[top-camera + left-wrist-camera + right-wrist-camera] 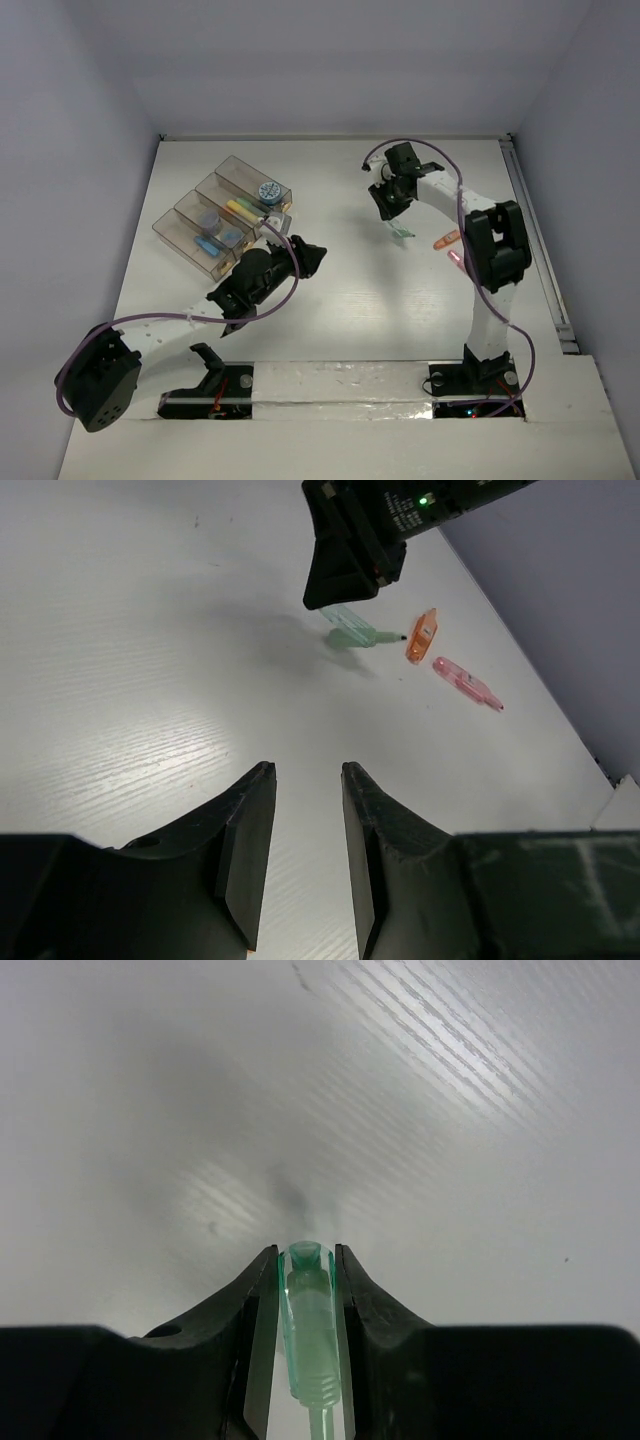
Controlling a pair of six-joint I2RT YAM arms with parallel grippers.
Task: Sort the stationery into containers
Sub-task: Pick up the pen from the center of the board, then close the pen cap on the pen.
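Note:
My right gripper [305, 1252] is shut on a translucent green pen [308, 1320], which stands between its jaws. In the top view the right gripper [388, 210] holds the green pen [402, 232] low over the table at centre right. An orange pen [446, 240] and a pink pen [457, 259] lie just right of it. In the left wrist view the green pen [358, 633], orange pen [422, 637] and pink pen [466, 682] all show. My left gripper [307, 772] is open and empty. It hovers beside the containers [175, 232].
The boxes hold a bluish tape roll [269, 191], a yellow pen [240, 208] and blue items [208, 243]. The right arm's upper link [495, 245] stands beside the orange and pink pens. Grey walls close in the table on three sides.

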